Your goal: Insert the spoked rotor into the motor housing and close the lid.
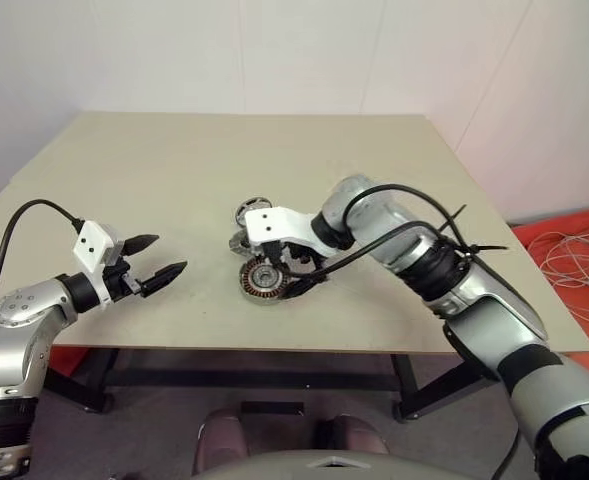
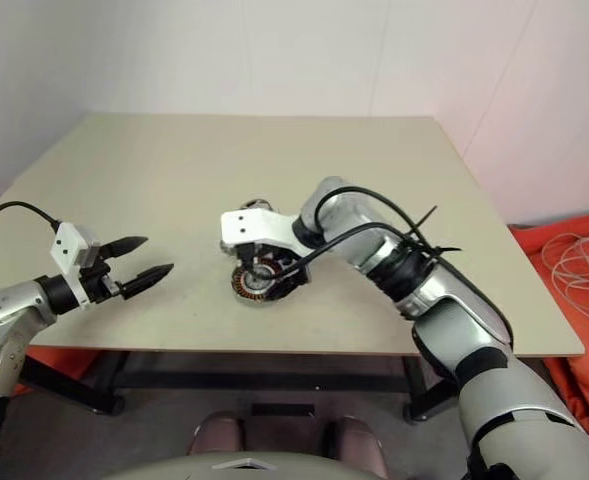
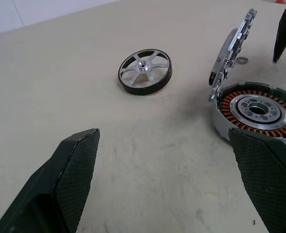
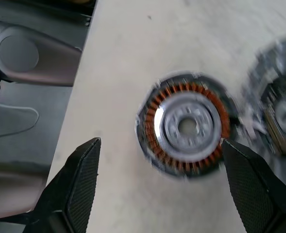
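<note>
Motor housing [image 3: 257, 112], lower centre of table [image 1: 174, 170], stands empty; lid [image 3: 230, 48] tipped open beside it. Spoked rotor [image 3: 144, 72] lies apart, uninserted. Left gripper [image 1: 164, 258] and right gripper [image 4: 162, 189] released, holding nothing.

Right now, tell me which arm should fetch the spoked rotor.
Right, probably. The left claw is open and free, and its wrist view faces the spoked rotor across bare table. But the right claw, also open, hangs nearer the rotor, over the motor housing.
</note>
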You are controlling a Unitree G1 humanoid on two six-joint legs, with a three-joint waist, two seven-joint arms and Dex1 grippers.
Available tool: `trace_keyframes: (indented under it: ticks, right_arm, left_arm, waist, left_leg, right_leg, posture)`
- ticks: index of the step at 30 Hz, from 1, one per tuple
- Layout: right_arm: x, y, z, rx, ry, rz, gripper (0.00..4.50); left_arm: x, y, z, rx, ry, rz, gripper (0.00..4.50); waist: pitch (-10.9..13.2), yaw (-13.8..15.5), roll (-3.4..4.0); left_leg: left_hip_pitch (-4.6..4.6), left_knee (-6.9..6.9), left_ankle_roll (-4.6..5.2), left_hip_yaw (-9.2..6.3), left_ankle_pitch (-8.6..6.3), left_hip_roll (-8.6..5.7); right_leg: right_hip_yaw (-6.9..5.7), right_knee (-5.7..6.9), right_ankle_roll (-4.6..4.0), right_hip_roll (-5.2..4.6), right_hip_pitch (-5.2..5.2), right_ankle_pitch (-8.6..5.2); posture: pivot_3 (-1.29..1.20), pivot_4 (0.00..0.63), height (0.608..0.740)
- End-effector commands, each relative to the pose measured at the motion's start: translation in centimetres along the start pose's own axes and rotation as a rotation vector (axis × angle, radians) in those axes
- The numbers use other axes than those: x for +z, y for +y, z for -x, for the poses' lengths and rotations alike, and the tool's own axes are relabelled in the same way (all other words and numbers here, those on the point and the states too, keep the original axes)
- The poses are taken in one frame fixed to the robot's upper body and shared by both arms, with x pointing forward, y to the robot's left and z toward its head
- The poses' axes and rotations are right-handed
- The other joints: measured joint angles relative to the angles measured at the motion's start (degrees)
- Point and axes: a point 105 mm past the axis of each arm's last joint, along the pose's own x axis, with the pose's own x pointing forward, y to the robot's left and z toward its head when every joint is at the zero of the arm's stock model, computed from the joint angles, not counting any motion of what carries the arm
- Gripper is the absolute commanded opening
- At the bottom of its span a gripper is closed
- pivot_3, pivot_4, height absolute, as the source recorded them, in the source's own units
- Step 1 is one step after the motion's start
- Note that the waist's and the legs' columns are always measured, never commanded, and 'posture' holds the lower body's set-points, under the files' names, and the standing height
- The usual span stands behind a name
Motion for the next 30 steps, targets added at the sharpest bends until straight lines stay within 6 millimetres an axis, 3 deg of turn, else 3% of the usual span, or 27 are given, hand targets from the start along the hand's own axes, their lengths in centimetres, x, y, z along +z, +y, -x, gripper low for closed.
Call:
trace_keyframes:
  ticks: [1,7,12,17,21,30]
  right_arm:
    - [-0.8,-0.7,2.3,-0.084,-0.074,-0.119,4.47]
    - [-4.6,-2.8,4.1,-0.311,-0.242,-0.353,4.47]
    - [-7.9,-5.4,5.6,-0.668,-0.401,-0.440,4.47]
    - [-11.1,-7.0,6.3,-0.894,-0.479,-0.633,4.47]
    - [-11.9,-6.3,4.4,-0.876,-0.534,-0.740,4.47]
    - [-12.1,-5.2,0.8,-0.825,-0.501,-0.754,4.47]
  left_arm:
    - [1.3,0.2,0.2,0.002,-0.041,-0.034,4.50]
    - [1.2,0.0,0.1,0.002,-0.055,-0.028,4.50]
    - [1.0,0.4,0.1,0.037,-0.059,-0.049,4.50]
    - [1.0,0.6,0.2,0.054,-0.074,-0.045,4.50]
    - [0.8,0.6,0.3,0.049,-0.079,-0.021,4.50]
    - [0.4,0.2,0.7,0.045,-0.072,0.008,4.50]
  waist:
    - [0.0,0.0,0.00]
    - [0.0,0.0,-0.01]
    - [0.0,0.0,-0.02]
    - [0.0,-0.1,0.02]
    - [0.0,-0.2,0.02]
    - [0.0,-0.2,0.05]
  left_leg:
    - [0.02,0.00,0.00,0.00,0.00,0.00]
    - [0.02,0.03,-0.02,0.01,0.01,0.00]
    - [0.00,0.01,-0.02,0.03,0.01,-0.03]
    - [0.01,0.01,-0.02,0.04,0.02,-0.05]
    - [0.02,-0.02,-0.02,0.04,0.02,-0.05]
    - [0.01,-0.04,-0.02,0.04,0.01,-0.05]
  right_leg:
    - [0.00,0.00,0.00,0.00,0.01,0.00]
    - [0.00,0.00,0.00,0.00,0.00,0.00]
    - [-0.01,-0.04,0.00,0.00,-0.02,0.00]
    - [-0.01,-0.03,0.00,0.00,-0.03,0.00]
    - [-0.02,-0.04,0.00,0.00,-0.02,0.00]
    - [-0.03,-0.05,0.00,-0.01,-0.04,0.00]
  posture:
    - [0.00,0.000,0.740]
    - [0.00,0.000,0.740]
    - [0.00,0.000,0.740]
    - [0.00,0.000,0.740]
    - [0.00,0.000,0.740]
    - [0.00,0.000,0.740]
